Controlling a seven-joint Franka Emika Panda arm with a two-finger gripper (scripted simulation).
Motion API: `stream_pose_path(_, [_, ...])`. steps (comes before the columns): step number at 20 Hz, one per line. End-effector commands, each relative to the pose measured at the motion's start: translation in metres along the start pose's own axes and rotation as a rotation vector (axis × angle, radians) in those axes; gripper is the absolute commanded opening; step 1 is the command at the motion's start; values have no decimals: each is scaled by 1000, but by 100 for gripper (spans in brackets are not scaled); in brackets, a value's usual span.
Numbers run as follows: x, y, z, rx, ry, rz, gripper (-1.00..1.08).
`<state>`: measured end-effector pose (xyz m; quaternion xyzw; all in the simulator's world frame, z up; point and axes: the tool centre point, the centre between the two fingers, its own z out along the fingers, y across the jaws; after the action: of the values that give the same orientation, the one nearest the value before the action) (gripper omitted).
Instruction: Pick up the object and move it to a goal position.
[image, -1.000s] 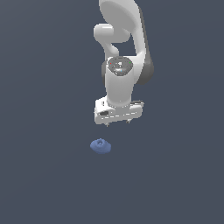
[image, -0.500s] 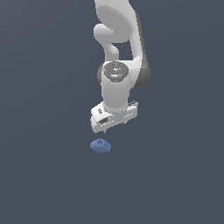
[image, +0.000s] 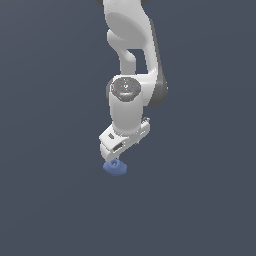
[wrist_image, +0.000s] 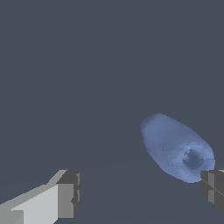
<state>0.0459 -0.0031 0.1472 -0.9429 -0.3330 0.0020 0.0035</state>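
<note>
Gripper (wrist_image: 140, 192), jaws spread wide, poised just above the blue lump (wrist_image: 177, 146), which sits off-centre beside one fingertip (wrist_image: 213, 188): descending thus risks knocking it aside.

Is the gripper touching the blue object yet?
Cannot tell. In the wrist view one finger borders the blue object; the exterior view shows no clear gap under the gripper.

The exterior view faces the white robot arm (image: 131, 95) from a distance, slightly above, while the wrist view looks down close past grey-tipped fingers (wrist_image: 69, 193), both sharing the small matte blue lump (image: 115, 168) (wrist_image: 177, 148).
</note>
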Motion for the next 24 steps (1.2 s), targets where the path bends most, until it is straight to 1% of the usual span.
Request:
stream_pose_path(1, [0, 6, 2, -1, -1, -65, 100])
stream_pose_path(17, [-1, 45, 14, -6, -2, -459, 100])
stream_pose_path(24, [-2, 57, 18, -7, -2, -585, 100])
